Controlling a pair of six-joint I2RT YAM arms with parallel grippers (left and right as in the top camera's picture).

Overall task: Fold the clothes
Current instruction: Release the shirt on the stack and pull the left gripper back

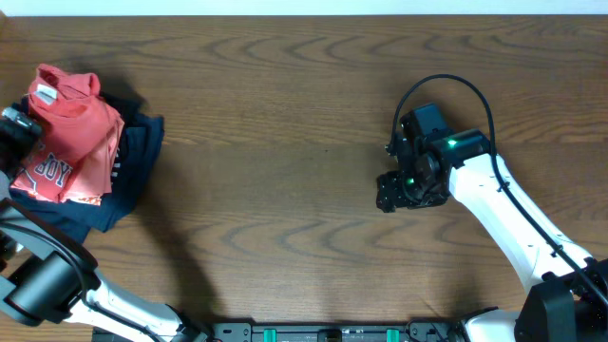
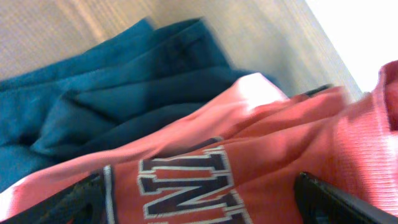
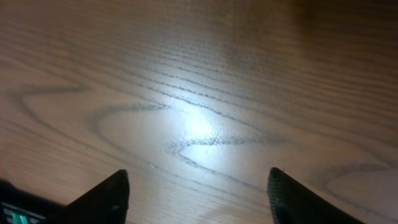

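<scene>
The coral-red t-shirt lies crumpled at the table's far left, its white-and-dark lettering partly showing. In the left wrist view the shirt fills the lower frame, with large dark letters outlined in white. My left gripper is at the shirt's left edge. Its fingers are wide apart with the lettered cloth lying between them, so it is open. My right gripper is open and empty over bare wood at the table's right of centre, far from the shirt.
A navy garment lies spread under and to the right of the red shirt, and it shows as blue folds in the left wrist view. The wooden table stretches between the two arms.
</scene>
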